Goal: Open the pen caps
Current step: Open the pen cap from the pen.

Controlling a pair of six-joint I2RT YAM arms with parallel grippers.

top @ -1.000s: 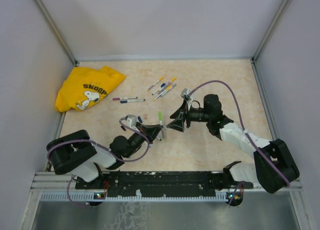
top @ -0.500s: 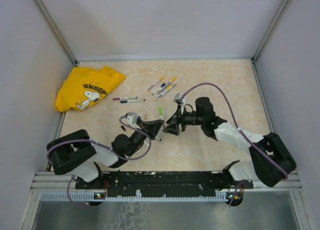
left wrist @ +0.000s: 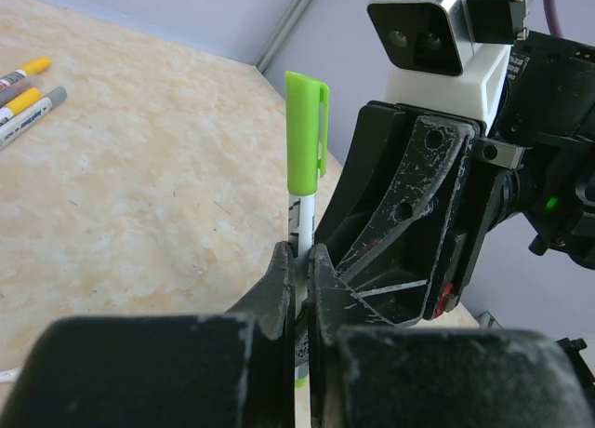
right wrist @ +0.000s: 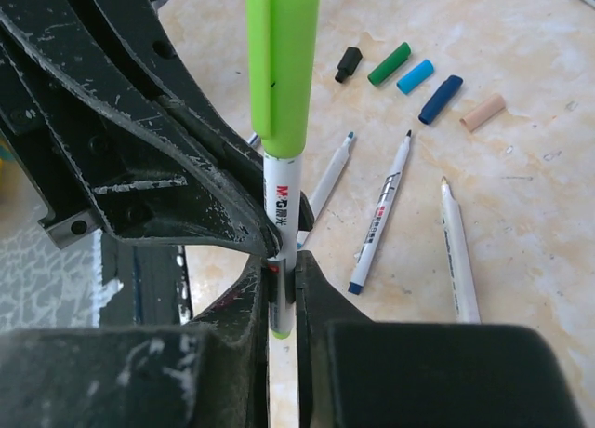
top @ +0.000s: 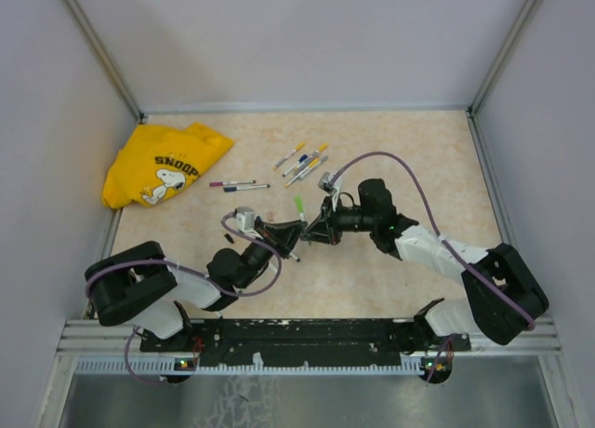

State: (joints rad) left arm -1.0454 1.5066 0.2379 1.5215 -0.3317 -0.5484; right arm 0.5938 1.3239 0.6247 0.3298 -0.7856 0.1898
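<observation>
A white pen [right wrist: 282, 209] with a lime-green pen cap [right wrist: 282, 65] stands upright above the table, cap on top. My left gripper [left wrist: 299, 260] is shut on its barrel below the green cap [left wrist: 305, 135]. My right gripper [right wrist: 282, 284] is shut on the same barrel at its lower end, tight against the left fingers [right wrist: 177, 181]. From above, both grippers [top: 293, 237] [top: 313, 233] meet under the green cap [top: 299, 206]. Loose caps lie on the table: black [right wrist: 349, 63], green [right wrist: 389, 63], light blue [right wrist: 415, 76], dark blue [right wrist: 440, 99], tan [right wrist: 482, 113].
Three uncapped pens [right wrist: 381, 214] lie on the table by the loose caps. Several capped pens [top: 304, 162] lie further back, two more [top: 239, 183] to their left. A yellow Snoopy shirt [top: 163, 165] is bunched at the back left. Walls close in three sides.
My right gripper moved left up to the held pen and went from open to shut on its barrel. The left gripper kept its grip and hardly moved.
</observation>
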